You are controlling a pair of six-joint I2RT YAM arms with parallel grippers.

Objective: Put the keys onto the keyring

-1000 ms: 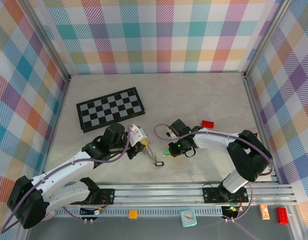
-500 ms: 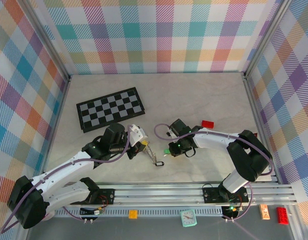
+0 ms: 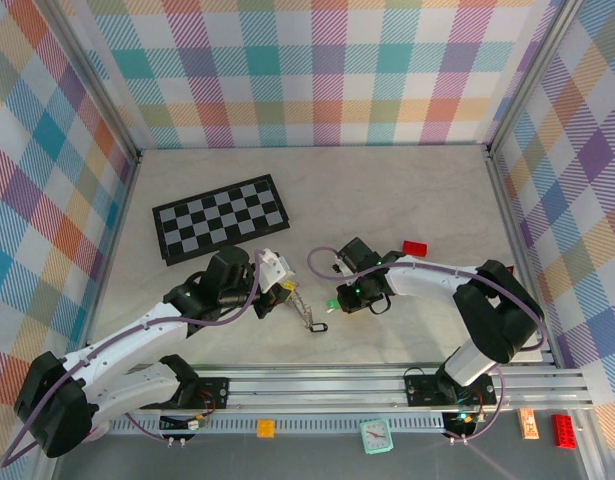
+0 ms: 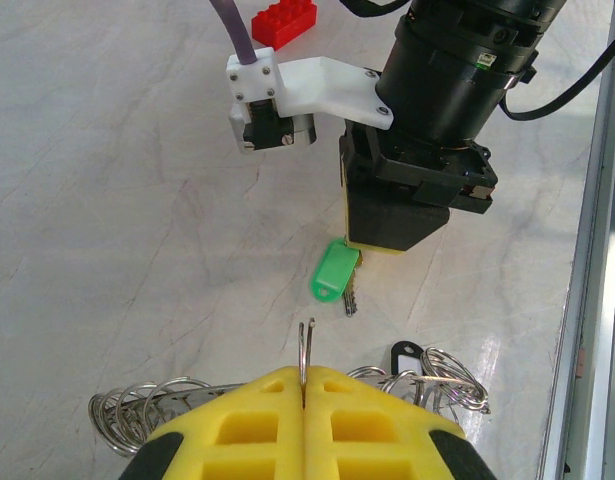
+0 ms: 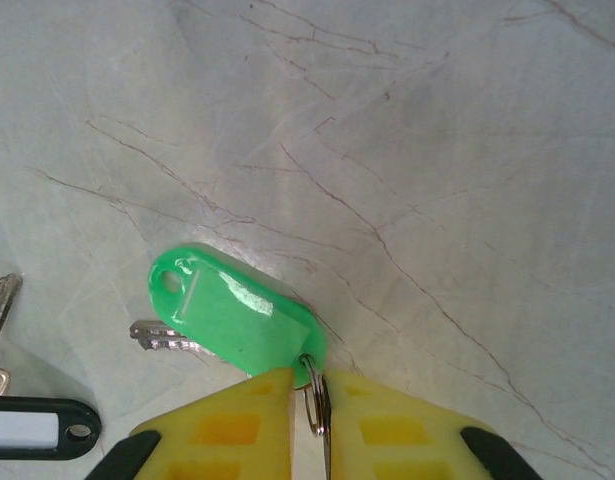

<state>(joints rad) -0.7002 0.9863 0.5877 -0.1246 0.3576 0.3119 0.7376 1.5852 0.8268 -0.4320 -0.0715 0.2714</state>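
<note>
A white label strip is showing in the tag of the black key (image 5: pixel 37 430), but nothing on it is readable. The face of the little clock (image 3: pixel 375 435) on the near rail is also too small to read.

The tabletop (image 3: pixel 387 190) is showing pale and marbled, with thin dark veins running across it. Pastel plaid walls (image 3: pixel 307 70) are closing it in on three sides. A black-and-white chessboard (image 3: pixel 222 218) is lying toward the far left, and a red brick (image 3: pixel 415 248) is sitting right of centre.

The left arm is reaching in low from the near left, with its wrist turned toward the middle. The left fingers (image 4: pixel 257 420) are pressing together and pinching a thin wire loop of the keyring (image 4: pixel 122 410). The keyring's coils are hanging in the air on both sides of them, and the black key is lying on the tabletop below those coils.

The right arm is bending in from the near right, with its wrist pointing down at the tabletop. The right fingers (image 5: pixel 407 430) are standing a sliver apart, with the small split ring of the green key (image 5: pixel 232 315) sitting between them. Whether they are gripping it I cannot tell. The green key is lying flat on the tabletop, near the keyring but apart from it.
</note>
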